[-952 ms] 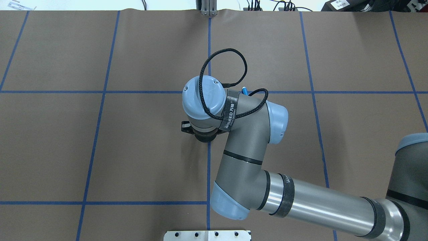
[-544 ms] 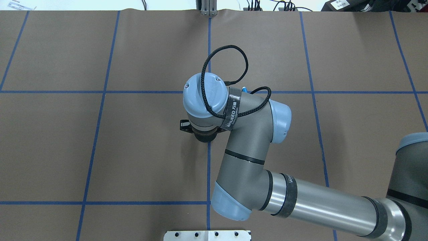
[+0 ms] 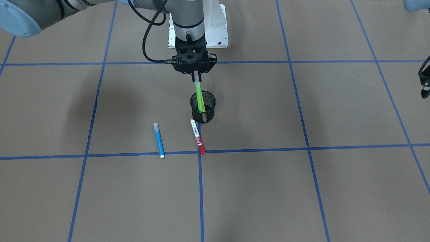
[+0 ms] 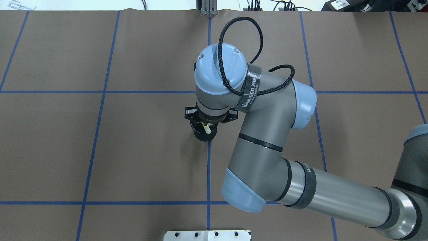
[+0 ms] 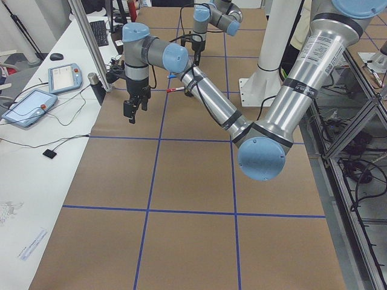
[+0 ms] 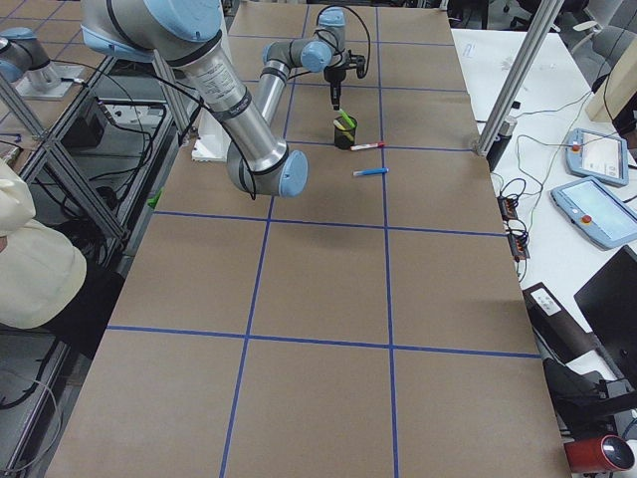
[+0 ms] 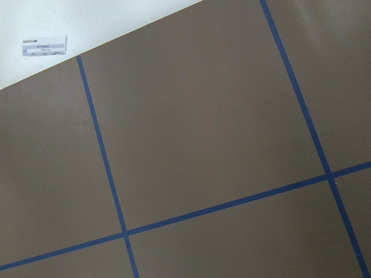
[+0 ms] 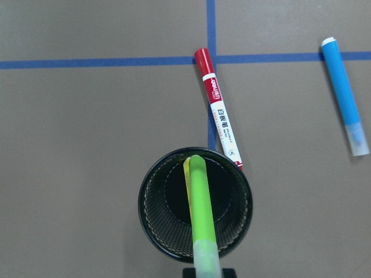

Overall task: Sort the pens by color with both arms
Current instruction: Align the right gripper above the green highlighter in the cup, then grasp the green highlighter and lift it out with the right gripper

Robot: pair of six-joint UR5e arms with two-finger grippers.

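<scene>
My right gripper (image 3: 196, 75) hangs over the black mesh cup (image 3: 203, 107) and is shut on the pale cap of the green pen (image 3: 199, 97), whose lower end is inside the cup. In the right wrist view the green pen (image 8: 200, 202) runs from the fingers down into the cup (image 8: 145, 202), with the yellow pen (image 8: 186, 169) a sliver beside it. The blue pen (image 3: 159, 140) and the white pen with red ends (image 3: 197, 135) lie flat on the table just beyond the cup. My left gripper (image 3: 425, 82) is far off at the table's end; it is wide open.
The white pedestal base (image 3: 218, 27) stands behind the cup on the robot's side. Blue tape lines (image 3: 201, 188) divide the brown table cover into squares. Tablets and cables (image 5: 30, 106) lie beside the table at its left end.
My right wrist has risen above the cup and shifted slightly toward the far side. A pale pen tip now shows under the gripper over the cup, and the arm now hides the blue pen's tip.
</scene>
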